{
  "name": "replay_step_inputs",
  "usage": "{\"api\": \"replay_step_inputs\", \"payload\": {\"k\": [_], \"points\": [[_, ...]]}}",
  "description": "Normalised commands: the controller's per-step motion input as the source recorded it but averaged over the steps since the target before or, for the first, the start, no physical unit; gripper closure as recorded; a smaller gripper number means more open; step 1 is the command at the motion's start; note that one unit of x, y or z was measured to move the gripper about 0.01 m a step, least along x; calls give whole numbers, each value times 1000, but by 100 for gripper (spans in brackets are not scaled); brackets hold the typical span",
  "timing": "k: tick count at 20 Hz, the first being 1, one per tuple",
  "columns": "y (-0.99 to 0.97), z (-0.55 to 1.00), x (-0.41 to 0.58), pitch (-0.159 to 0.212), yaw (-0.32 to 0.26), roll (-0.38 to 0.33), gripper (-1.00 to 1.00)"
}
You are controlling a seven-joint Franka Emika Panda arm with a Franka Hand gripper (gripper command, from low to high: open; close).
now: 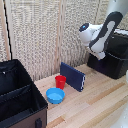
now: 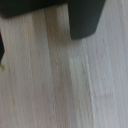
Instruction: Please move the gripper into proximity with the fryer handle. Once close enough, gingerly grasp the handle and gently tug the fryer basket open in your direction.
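The boxy black air fryer (image 1: pixel 112 60) stands at the exterior view's right, on the wooden table (image 1: pixel 95 107). My white hand, the gripper (image 1: pixel 100 53), hangs just above and in front of the fryer's upper near corner, pointing down. Its fingers are too small and blurred to read as open or shut. I cannot make out the fryer handle or the fryer basket's front in the exterior view. The wrist view is blurred: a black block (image 2: pixel 86 20) juts from a dark band over pale wood, and I cannot tell whether it is the handle. A dark fingertip shows at the left edge there.
A dark blue flat slab (image 1: pixel 72 76) leans upright mid-table. A red cup (image 1: pixel 60 81) and a blue bowl (image 1: pixel 55 95) sit beside it. A big black soft-sided case (image 1: pixel 20 95) fills the exterior view's left. A slatted blind wall (image 1: pixel 45 35) stands behind.
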Motion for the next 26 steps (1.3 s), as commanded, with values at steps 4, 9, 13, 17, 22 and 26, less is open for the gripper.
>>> {"api": "replay_step_inputs", "payload": {"k": [4, 9, 13, 17, 22, 26], "points": [[-486, -85, -220, 12, 170, -104, -100], [-421, -59, -4, 6, 226, -118, -100], [-286, -1, 66, 10, 275, -33, 100], [-23, 0, 34, 10, 11, 3, 100], [62, -13, 16, 9, -81, -14, 100], [244, 6, -2, 0, -90, -47, 100]]}}
